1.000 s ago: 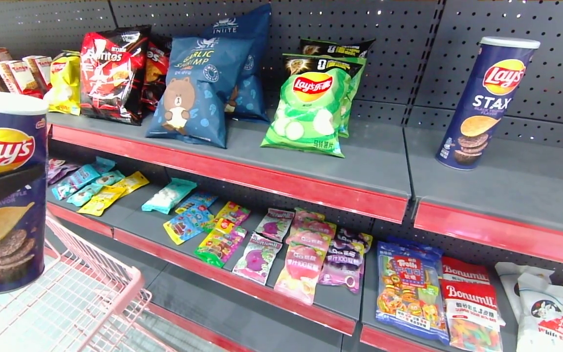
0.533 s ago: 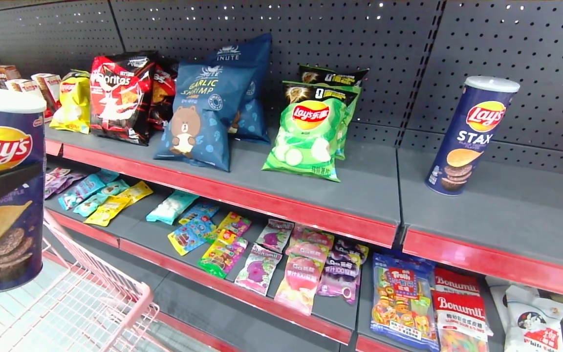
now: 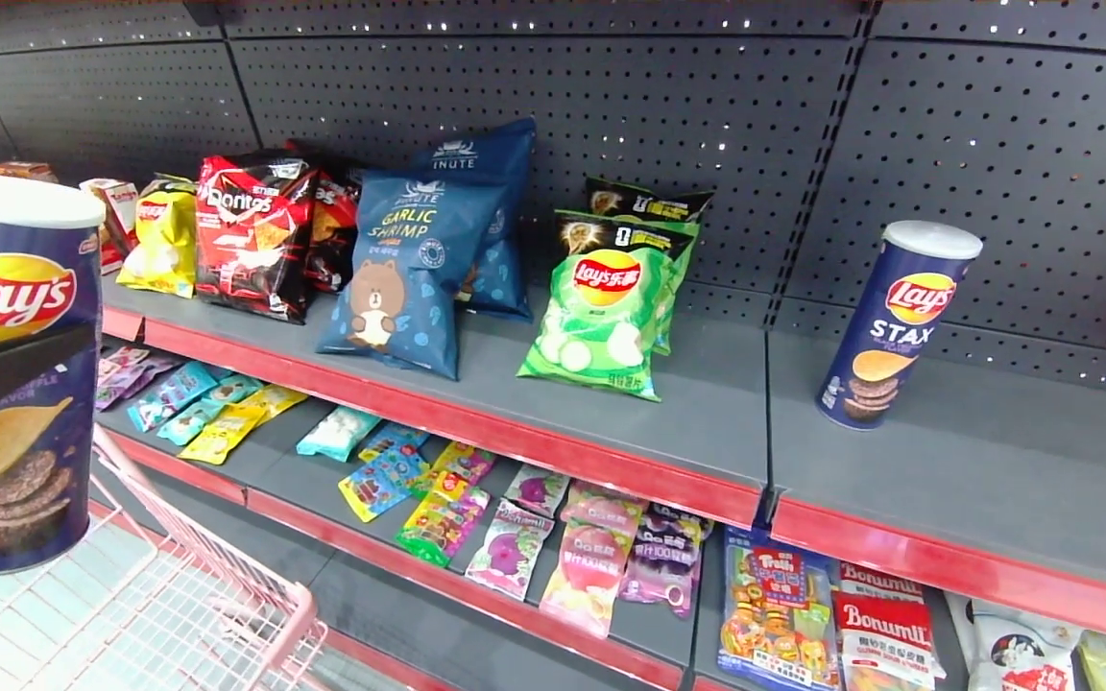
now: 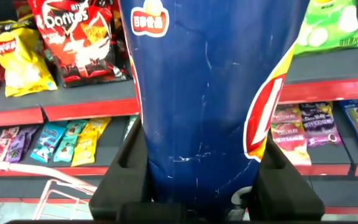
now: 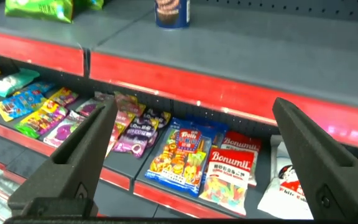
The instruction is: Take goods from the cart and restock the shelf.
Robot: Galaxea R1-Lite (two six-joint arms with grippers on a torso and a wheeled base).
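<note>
A tall blue chip can (image 3: 15, 374) hangs upright at the far left, above the pink cart (image 3: 227, 585). My left gripper (image 4: 207, 180) is shut around its middle, and one black finger (image 3: 11, 365) crosses the can's front. A second, matching can (image 3: 894, 321) stands on the upper shelf (image 3: 947, 461) at the right, and its base (image 5: 171, 12) appears in the right wrist view. My right gripper (image 5: 197, 168) is open and holds nothing, low in front of the lower shelf's candy bags (image 5: 185, 155).
Chip bags in red (image 3: 255, 230), blue (image 3: 409, 269) and green (image 3: 606, 312) fill the upper shelf's left half. Bare shelf lies on both sides of the standing can. Small candy packets (image 3: 438, 509) cover the lower shelf. A pegboard wall (image 3: 707, 115) backs everything.
The whole head picture has slid downward, so the camera has moved. The held can keeps its place in the frame.
</note>
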